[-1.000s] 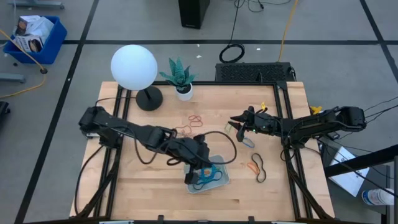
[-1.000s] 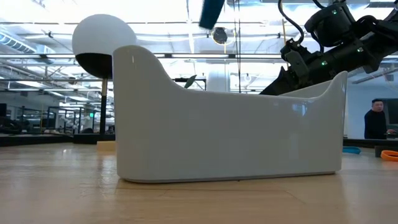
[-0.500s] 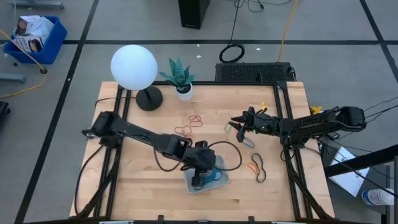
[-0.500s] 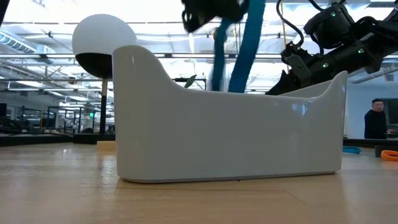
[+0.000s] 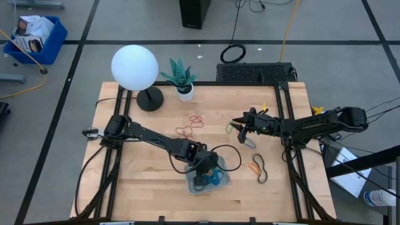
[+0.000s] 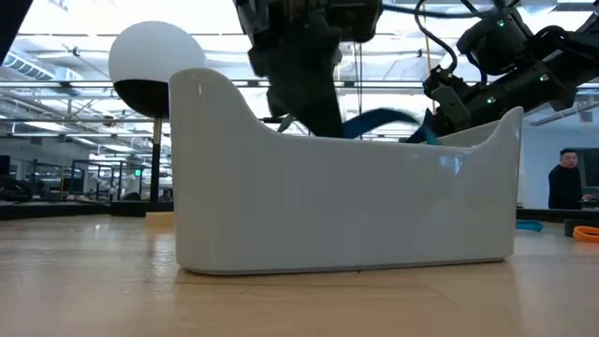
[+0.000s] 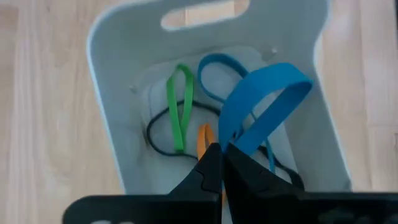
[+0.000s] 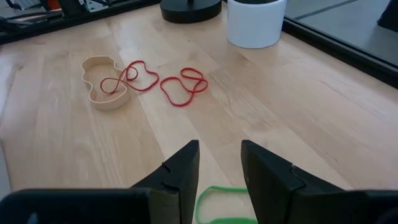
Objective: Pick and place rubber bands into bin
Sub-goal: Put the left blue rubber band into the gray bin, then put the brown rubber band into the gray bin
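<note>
Wide blue rubber band (image 7: 261, 109) is pinched at its lower end between the closed fingers of my left hand (image 7: 217, 163); the loop stands up from the fingertips and leans over the inside of the bin (image 7: 118, 143); in the low view the same band (image 6: 379, 120) shows just above the bin's rim (image 6: 346, 201), beside the hand. On the bin floor under the hand I see a green band (image 7: 179, 109), a second blue band (image 7: 214, 74), an orange band (image 7: 204, 140) and a black band (image 7: 163, 140); all lie loose, apart from the fingers. From overhead, the left hand (image 5: 203, 176) sits directly over the bin (image 5: 224, 181), near the front middle of the counter (image 5: 144, 194).

Right hand (image 8: 217, 163) waits over the right half of the counter, fingers parted and holding nothing; a green band (image 8: 217, 205) lies on the wood just by its fingertips; farther off lie two red bands (image 8: 183, 86) and a tan band (image 8: 106, 87), one red loop crossing the tan one. Overhead, an orange band (image 5: 253, 167) and a black band (image 5: 261, 169) lie beside each other right of the bin, well apart from both hands.
</note>
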Controlling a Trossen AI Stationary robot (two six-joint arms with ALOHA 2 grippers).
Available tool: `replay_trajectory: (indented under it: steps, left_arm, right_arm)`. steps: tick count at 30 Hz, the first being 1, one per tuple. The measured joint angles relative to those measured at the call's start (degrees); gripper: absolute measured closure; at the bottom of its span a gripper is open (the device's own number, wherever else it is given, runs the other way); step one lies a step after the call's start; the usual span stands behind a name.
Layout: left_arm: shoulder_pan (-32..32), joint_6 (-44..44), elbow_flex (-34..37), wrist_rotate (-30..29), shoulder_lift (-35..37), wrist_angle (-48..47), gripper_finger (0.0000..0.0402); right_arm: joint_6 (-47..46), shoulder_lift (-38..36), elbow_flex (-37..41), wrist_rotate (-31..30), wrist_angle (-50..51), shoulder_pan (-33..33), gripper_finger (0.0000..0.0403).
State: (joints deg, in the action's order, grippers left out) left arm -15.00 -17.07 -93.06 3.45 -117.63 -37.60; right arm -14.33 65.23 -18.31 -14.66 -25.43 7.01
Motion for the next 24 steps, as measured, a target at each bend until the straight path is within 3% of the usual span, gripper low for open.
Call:
replay_trajectory:
  steps: [10,18,24]
  left_arm:
    - [-0.01,-0.16,0.04,0.14,-0.83,-0.26,0.0396]
    - [-0.02,-1.31,0.04,0.12,-0.83,0.1,0.0349]
    - [0.0,-1.46,0.04,0.12,-0.83,0.13,0.0352]
  right_arm:
    - [0.0,0.02,0.0,-0.01,0.68,0.0,0.0289]
    - [0.0,0.01,0.0,-0.01,0.52,0.0,0.0289]
    - [0.0,0.01,0.0,0.0,0.5,0.0,0.0289]
